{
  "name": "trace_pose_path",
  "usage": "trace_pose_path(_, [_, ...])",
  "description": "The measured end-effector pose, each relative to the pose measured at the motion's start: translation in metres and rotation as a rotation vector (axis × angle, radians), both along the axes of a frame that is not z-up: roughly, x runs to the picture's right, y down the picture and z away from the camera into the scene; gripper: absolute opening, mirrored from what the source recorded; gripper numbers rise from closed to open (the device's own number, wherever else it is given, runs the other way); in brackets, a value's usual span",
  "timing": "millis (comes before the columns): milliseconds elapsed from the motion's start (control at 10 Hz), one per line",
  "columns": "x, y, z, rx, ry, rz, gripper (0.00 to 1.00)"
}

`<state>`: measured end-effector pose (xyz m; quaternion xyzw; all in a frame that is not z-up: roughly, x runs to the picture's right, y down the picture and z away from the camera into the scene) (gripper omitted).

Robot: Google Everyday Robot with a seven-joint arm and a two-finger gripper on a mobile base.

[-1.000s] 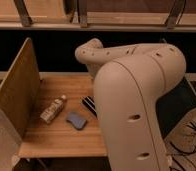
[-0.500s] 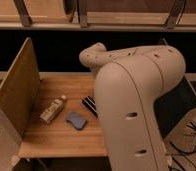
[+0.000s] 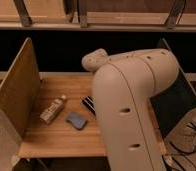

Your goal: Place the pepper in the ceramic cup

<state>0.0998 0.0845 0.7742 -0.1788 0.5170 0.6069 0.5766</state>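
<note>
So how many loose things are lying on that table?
3: a bottle at left, a blue pad mid-table, a black block beside the arm, which may hide more. Gripper unseen.

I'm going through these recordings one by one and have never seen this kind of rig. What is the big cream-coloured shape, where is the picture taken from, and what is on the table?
The large cream shape is the robot's arm, seen from close behind, so it blocks much of the single camera view. The camera looks down on a wooden table with an upright wooden panel along its left side and shelving behind.

On the table lie a cream bottle with a white cap, on its side, a small grey-blue object beside it, and a dark rectangular block partly hidden by the arm.

The end effector, the two-fingered grasping part, is not in view, so nothing can be said about what it holds. The pepper and the ceramic cup named in the task are not visible either; they may be behind the arm.
</note>
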Motion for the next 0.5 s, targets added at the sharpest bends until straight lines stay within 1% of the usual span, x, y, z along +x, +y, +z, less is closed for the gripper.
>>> trace_pose_path(100, [0.0003, -0.0016, 0.0017, 0.0, 0.006, -0.002, 0.22])
trace_pose_path(200, [0.0006, -0.0034, 0.0028, 0.003, 0.009, -0.003, 0.3])
trace_pose_path(300, [-0.0001, -0.0059, 0.0048, 0.01, 0.009, -0.003, 0.4])
trace_pose_path(400, [-0.0029, -0.008, 0.0078, 0.017, 0.004, -0.002, 0.52])
trace_pose_path(500, [-0.0073, -0.008, 0.0101, 0.016, -0.007, -0.004, 0.62])
